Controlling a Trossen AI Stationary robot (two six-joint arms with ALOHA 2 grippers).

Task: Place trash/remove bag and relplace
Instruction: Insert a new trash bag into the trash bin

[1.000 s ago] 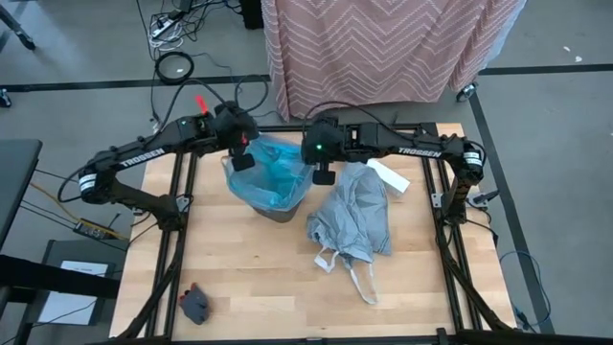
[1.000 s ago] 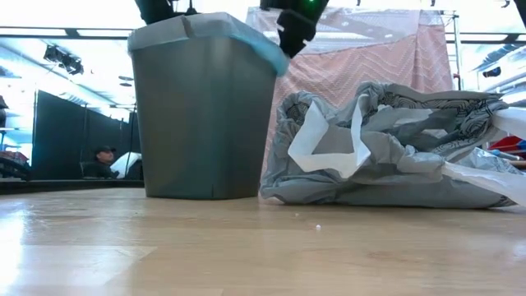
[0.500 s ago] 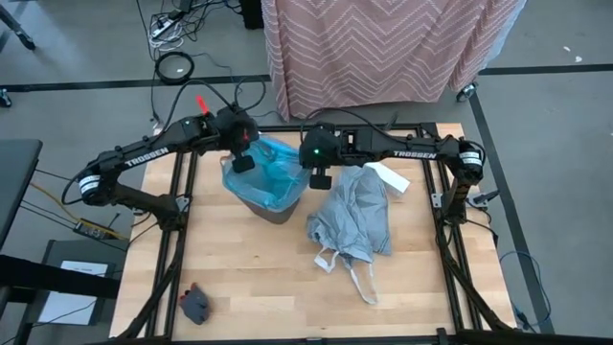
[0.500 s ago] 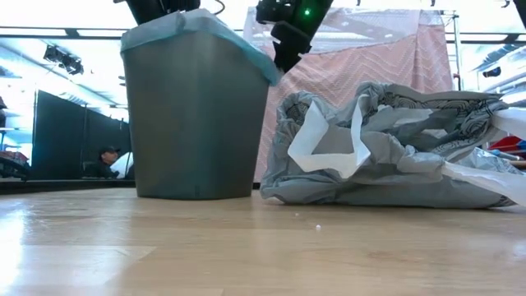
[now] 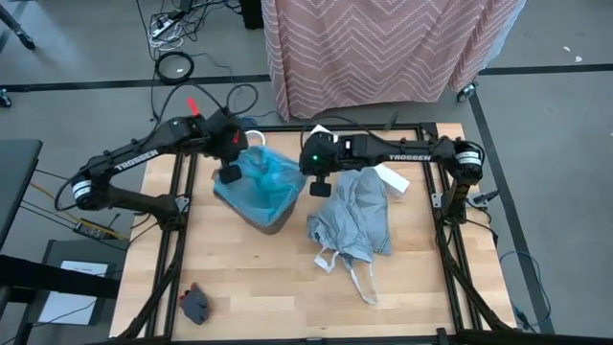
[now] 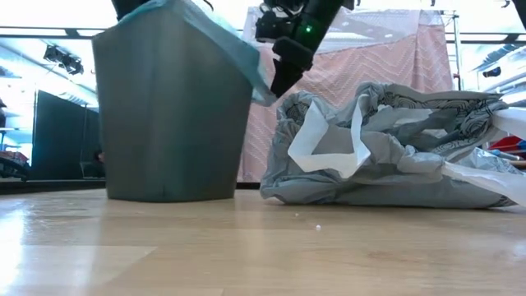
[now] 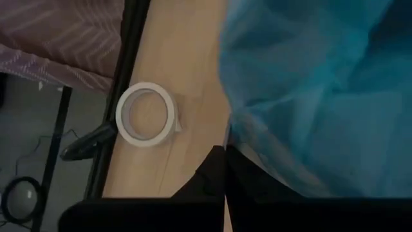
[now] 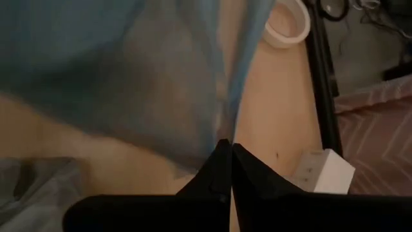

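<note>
A grey bin (image 6: pixel 168 115) stands upright at the table's far middle, lined with the translucent turquoise-blue bag (image 5: pixel 257 180), which drapes over its rim (image 6: pixel 246 57). My left gripper (image 5: pixel 230 173) is shut at the bin's left rim. My right gripper (image 5: pixel 319 188) is shut at the bin's right side. The crinkly light grey bag (image 5: pixel 354 220) lies slumped on the table to the right of the bin, its loop handles (image 5: pixel 359 278) toward the near edge. No loose trash shows. My left gripper pinches the blue bag's edge (image 7: pixel 235 126) between its two fingers at the bin's left rim, coming slanting down from above. The film bunches just ahead of the fingertips. My right gripper pinches the blue bag's edge (image 8: pixel 226 122) at the bin's right side, slanting down from above. That edge is drawn down outside the bin's wall (image 6: pixel 261 86).
A white tape ring (image 7: pixel 146 114) lies on the table just beyond the bin, near the far edge. A long white box (image 5: pixel 388 176) lies beside the grey bag's far end. A small dark object (image 5: pixel 194 305) sits at the near left corner. Bare wood lies toward the near edge.
My right gripper has gone down beside the bin, drawing the blue bag's edge down over the right rim. My left gripper has moved toward the table's left and near edge. The bin has slid toward the table's left and turned.
</note>
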